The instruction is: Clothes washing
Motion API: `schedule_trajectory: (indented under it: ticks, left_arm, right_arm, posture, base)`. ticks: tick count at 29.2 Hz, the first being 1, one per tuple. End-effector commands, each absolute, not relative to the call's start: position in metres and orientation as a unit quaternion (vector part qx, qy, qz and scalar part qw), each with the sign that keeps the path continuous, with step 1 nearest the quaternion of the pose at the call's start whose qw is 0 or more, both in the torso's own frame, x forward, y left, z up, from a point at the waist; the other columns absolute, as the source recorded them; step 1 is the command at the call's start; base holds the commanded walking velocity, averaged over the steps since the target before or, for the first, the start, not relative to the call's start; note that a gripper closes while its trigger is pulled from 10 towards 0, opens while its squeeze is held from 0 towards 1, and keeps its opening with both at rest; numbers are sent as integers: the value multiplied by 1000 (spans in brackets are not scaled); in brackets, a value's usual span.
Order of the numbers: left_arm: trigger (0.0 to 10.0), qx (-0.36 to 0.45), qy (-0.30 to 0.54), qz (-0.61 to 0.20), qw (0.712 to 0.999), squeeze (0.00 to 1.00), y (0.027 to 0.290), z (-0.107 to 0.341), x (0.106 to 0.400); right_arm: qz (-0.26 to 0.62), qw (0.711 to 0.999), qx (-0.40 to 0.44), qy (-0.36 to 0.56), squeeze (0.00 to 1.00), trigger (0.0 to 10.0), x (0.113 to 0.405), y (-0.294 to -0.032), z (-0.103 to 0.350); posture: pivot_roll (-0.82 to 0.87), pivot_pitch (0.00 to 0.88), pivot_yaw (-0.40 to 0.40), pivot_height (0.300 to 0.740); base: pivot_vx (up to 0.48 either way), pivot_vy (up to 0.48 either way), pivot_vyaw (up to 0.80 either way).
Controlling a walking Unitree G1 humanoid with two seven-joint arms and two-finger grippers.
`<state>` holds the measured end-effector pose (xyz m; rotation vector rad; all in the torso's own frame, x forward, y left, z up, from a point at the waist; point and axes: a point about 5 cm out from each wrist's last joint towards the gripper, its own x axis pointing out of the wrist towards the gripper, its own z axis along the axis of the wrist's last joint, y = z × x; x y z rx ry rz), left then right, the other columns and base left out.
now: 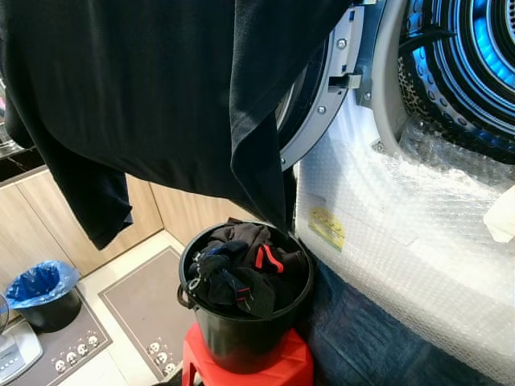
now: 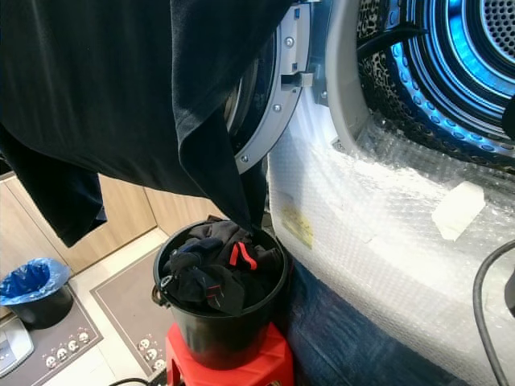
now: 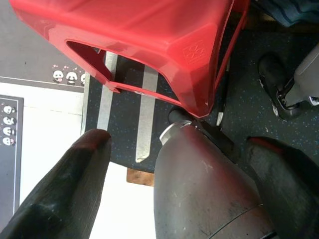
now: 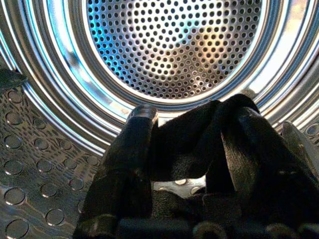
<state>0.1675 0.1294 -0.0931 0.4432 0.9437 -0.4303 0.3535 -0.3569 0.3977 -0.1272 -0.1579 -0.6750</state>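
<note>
A large black garment [image 1: 161, 88] hangs across the top of the eye views, its tail drooping to the black bucket [image 1: 241, 334]. The bucket stands on a red stool [image 1: 249, 366] and holds dark clothes [image 1: 245, 269] with red trim. To the right the washing machine's drum [image 1: 475, 64] is open and lit blue, its door [image 1: 318, 96] swung out. In the right wrist view my right gripper [image 4: 192, 119] is inside the perforated drum [image 4: 174, 45], fingers apart, with black cloth [image 4: 184, 149] between them. My left gripper [image 3: 179, 142] hangs low beside the red stool [image 3: 149, 35], fingers [image 3: 75, 184] apart.
Bubble wrap [image 1: 402, 233] covers the washer's front. A bin with a blue liner [image 1: 40, 289] stands on the floor at left, next to grey mats [image 1: 145, 305] and wooden cabinets [image 1: 32, 225]. A dark blue cloth [image 1: 378, 346] lies at the washer's foot.
</note>
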Motion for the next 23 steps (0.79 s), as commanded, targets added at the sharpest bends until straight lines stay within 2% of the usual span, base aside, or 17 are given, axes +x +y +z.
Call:
schedule_trajectory:
  ticks: [1,8,13,23]
  left_arm:
    - [10000,220,457,-204,837,0,134,-95,164]
    - [10000,225,459,-204,835,0,137,-95,165]
    - [10000,226,460,-204,834,0,138,-95,164]
    - [10000,225,461,-204,833,0,136,-96,163]
  right_arm:
    - [-324,941,-64,-74,1000,10000,355,-354,401]
    - [-229,961,-155,-23,1000,10000,367,-335,391]
    - [-208,962,-171,33,1000,10000,368,-333,382]
    - [-197,965,-111,136,1000,10000,361,-344,355]
  posture:
    - [-148,0,41,740]
    - [-149,0,41,740]
    - [-155,0,41,740]
    - [-161,0,33,740]
  base:
    - [0,0,0]
    - [0,0,0]
    - [0,0,0]
    - [0,0,0]
